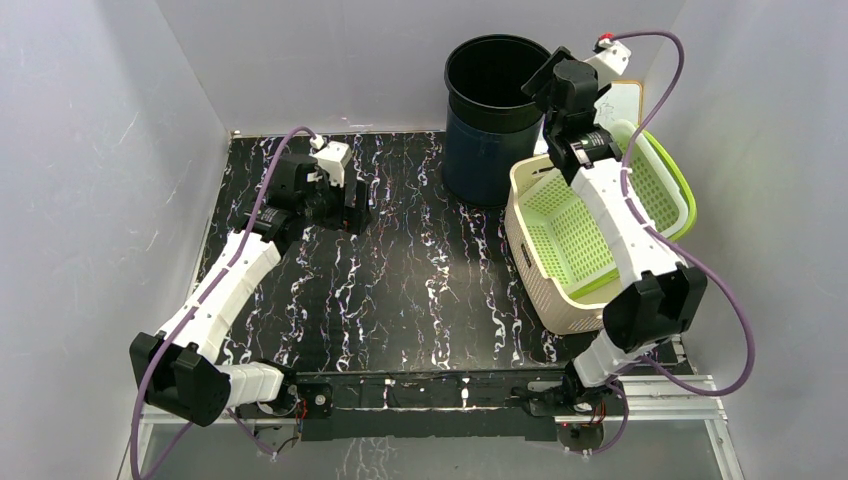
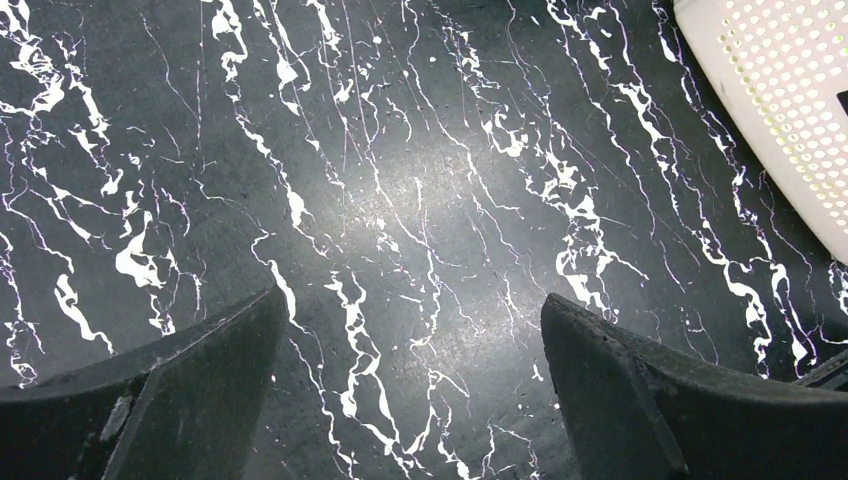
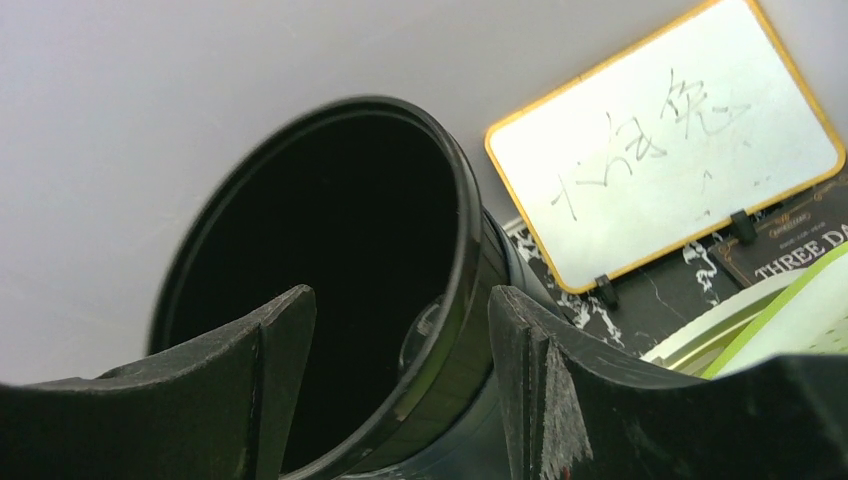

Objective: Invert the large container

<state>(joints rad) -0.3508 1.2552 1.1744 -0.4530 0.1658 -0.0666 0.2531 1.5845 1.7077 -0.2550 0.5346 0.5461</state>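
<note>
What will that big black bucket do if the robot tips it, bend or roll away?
Probably not bend: the bucket has a thick rim, which the right gripper straddles. Nothing shows inside, so it is likely light. It is round, so on its side it might roll, perhaps toward the basket beside it.

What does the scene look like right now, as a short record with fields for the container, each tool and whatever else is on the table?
container: black bucket, upright, mouth up, at the back of the table
right tool: open, the bucket's rim between its fingers, not clamped
left tool: open, over bare table, holding nothing
other items: perforated basket beside the bucket; whiteboard behind
task state: bucket not yet turned over
</note>
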